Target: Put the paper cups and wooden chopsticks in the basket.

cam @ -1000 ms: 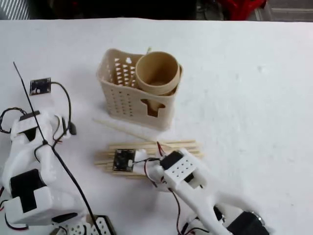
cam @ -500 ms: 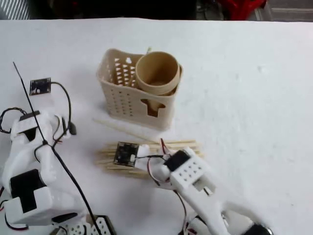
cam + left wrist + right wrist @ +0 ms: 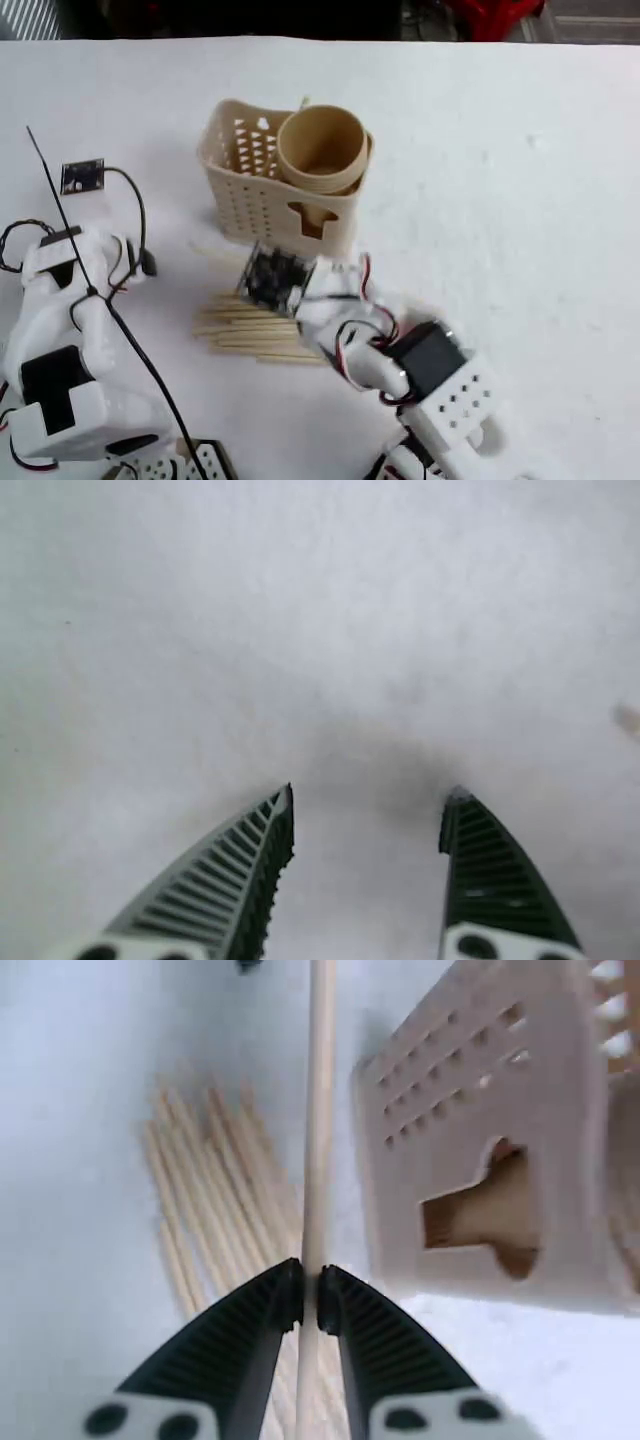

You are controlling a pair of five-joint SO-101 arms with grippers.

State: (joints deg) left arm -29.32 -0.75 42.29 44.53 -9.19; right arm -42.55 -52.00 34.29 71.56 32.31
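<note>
A cream perforated basket (image 3: 262,195) (image 3: 500,1120) stands at mid-table with stacked paper cups (image 3: 322,148) inside it. In front of it lies a pile of wooden chopsticks (image 3: 248,328) (image 3: 205,1195). My right gripper (image 3: 309,1295) is shut on a single chopstick (image 3: 319,1100) that runs between the pile and the basket's front wall; its far end (image 3: 212,254) pokes out past the wrist. The right arm (image 3: 425,372) stretches in from the front edge. My left gripper (image 3: 370,802) is open over bare table, with its arm (image 3: 60,340) folded at the left.
A black cable and a small circuit board (image 3: 82,176) lie left of the basket. The white tabletop (image 3: 500,200) stretches wide to the right of the basket and behind it.
The right arm swung from over the chopstick pile toward the basket, its wrist now close to the basket's front. The left arm has not moved.
</note>
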